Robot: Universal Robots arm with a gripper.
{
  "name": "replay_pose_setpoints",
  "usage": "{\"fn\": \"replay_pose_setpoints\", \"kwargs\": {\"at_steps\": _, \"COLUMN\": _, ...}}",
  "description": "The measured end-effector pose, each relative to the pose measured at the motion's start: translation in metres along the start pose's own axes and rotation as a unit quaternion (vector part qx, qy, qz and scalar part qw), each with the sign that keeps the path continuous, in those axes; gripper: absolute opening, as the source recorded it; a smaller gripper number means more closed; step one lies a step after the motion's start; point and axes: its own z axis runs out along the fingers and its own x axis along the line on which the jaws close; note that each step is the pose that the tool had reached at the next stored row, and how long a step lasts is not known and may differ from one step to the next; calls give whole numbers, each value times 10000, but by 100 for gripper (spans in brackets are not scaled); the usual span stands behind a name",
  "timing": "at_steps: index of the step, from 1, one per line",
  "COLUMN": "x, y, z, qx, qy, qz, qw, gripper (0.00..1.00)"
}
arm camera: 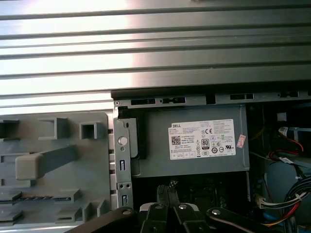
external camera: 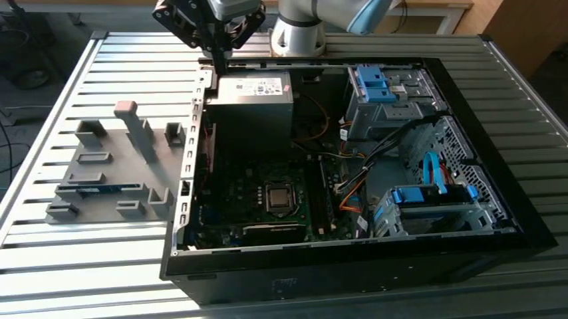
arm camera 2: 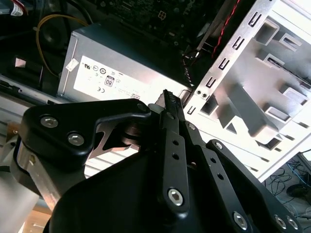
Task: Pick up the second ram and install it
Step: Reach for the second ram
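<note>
The second ram [external camera: 94,189] is a thin blue-teal stick lying in a slot of the grey holder plate [external camera: 111,166], on the exterior view's left of the open computer case [external camera: 355,256]. My gripper [external camera: 218,61] hangs well away from it, over the case's far left corner beside the grey power supply [external camera: 255,90]. Its fingers are shut with nothing between them. In both wrist views the shut fingertips [arm camera 2: 168,96] [arm camera: 167,187] point toward the power supply [arm camera: 194,145]. A dark strip [arm camera: 29,198] that may be the ram sits in a slot of the holder plate [arm camera: 48,145].
Inside the case lie the motherboard with its processor socket [external camera: 279,197], loose cables [external camera: 355,179] and two blue drive-bay brackets [external camera: 373,83] [external camera: 422,194]. Upright grey blocks [external camera: 133,126] stand on the holder plate. Everything rests on a slatted metal table [external camera: 89,266].
</note>
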Motion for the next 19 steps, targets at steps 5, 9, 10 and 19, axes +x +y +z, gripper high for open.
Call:
{"fn": "replay_pose_setpoints", "kwargs": {"at_steps": 5, "x": 13, "y": -1, "z": 0, "qx": 0, "qy": 0, "qz": 0, "qw": 10000, "gripper": 11}}
{"fn": "replay_pose_setpoints", "kwargs": {"at_steps": 9, "x": 23, "y": -2, "z": 0, "qx": 0, "qy": 0, "qz": 0, "qw": 10000, "gripper": 11}}
{"fn": "replay_pose_setpoints", "kwargs": {"at_steps": 10, "x": 26, "y": -2, "z": 0, "qx": 0, "qy": 0, "qz": 0, "qw": 10000, "gripper": 11}}
{"fn": "replay_pose_setpoints", "kwargs": {"at_steps": 19, "x": 49, "y": -4, "z": 0, "qx": 0, "qy": 0, "qz": 0, "qw": 10000, "gripper": 11}}
